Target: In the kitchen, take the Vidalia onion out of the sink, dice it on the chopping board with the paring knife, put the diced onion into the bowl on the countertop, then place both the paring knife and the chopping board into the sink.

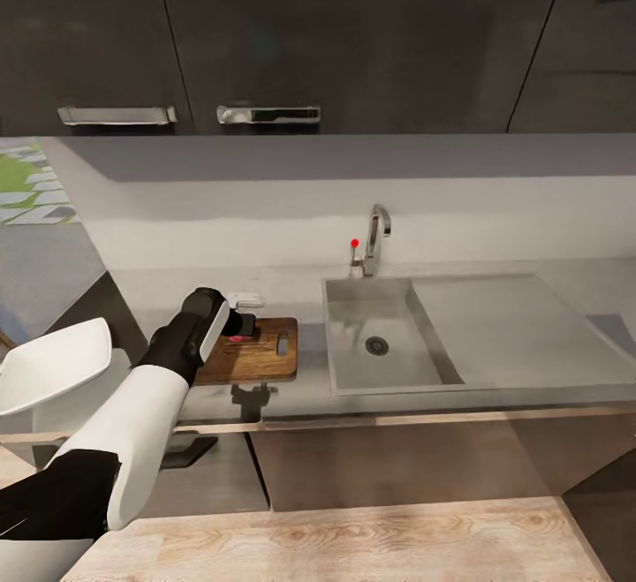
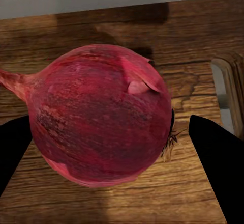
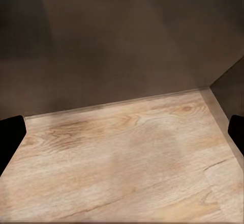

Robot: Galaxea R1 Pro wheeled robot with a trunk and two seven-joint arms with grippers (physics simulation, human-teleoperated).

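the onion (image 2: 101,117), dark red with a papery skin and a thin stalk end to one side, sits between the two black fingers (image 2: 218,158) of the left gripper (image 1: 240,324), which is open around it. it is seen against the chopping board (image 1: 265,357), a brown wooden board with clear grain; from these pictures one cannot tell if the onion touches the wood or is just above it. the oblong handle slot (image 2: 226,94) of the board is near the onion, on the short end that looks toward the sink (image 1: 389,343). in the head view the board lies on the grey countertop (image 1: 530,335), just beside the sink and on its left side. behind the gripper a small white thing (image 1: 249,300) lies on the countertop, too hidden to name. the sink basin has a round drain (image 1: 377,345), a flat drainboard (image 1: 503,326) at its right, and a chrome tap (image 1: 378,238) with a small red knob (image 1: 355,244) at the back. dark wall cabinets (image 1: 353,34) with metal handles hang above. in the right wrist view the fingers (image 3: 10,137) of the right gripper stand wide apart and hold nothing, over a light wooden floor (image 3: 127,163) in front of a dark cabinet face (image 3: 117,40).
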